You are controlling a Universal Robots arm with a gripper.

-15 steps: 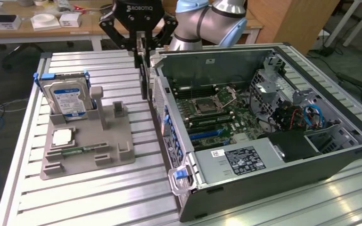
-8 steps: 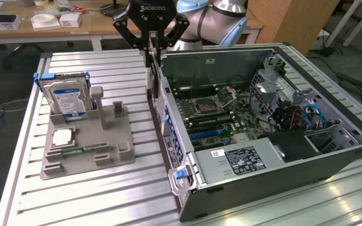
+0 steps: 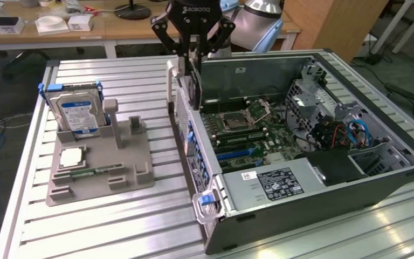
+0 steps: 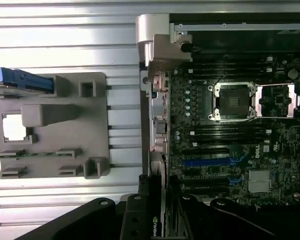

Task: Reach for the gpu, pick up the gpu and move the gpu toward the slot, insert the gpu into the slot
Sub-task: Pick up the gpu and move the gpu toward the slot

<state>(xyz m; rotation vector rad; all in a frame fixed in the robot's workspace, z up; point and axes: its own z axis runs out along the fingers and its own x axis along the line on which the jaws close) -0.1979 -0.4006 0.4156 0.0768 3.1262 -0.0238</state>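
Black hand (image 3: 196, 54): hangs over the rear edge of the open computer case (image 3: 379, 178), fingers drawn partway in and clamped on both faces of the gpu.
Gpu (image 3: 197, 83): held on edge, upright, between the fingers; in the wrist view its top edge with a small green logo (image 4: 156, 222) sits right under the hand. It hangs just inside the case wall on the exterior view's left, above the motherboard.
Slot (image 4: 206, 162): blue strip on the green motherboard (image 4: 240, 145), beyond the black memory strips from the square silver processor socket (image 4: 232, 100); the card is apart from it, not seated.
Grey holder (image 3: 131, 172): lies on the ribbed metal surface (image 3: 121, 226) beside the case, on the exterior view's left.
Hard drive (image 3: 76, 112): blue-labelled, standing upright in the holder's far end.
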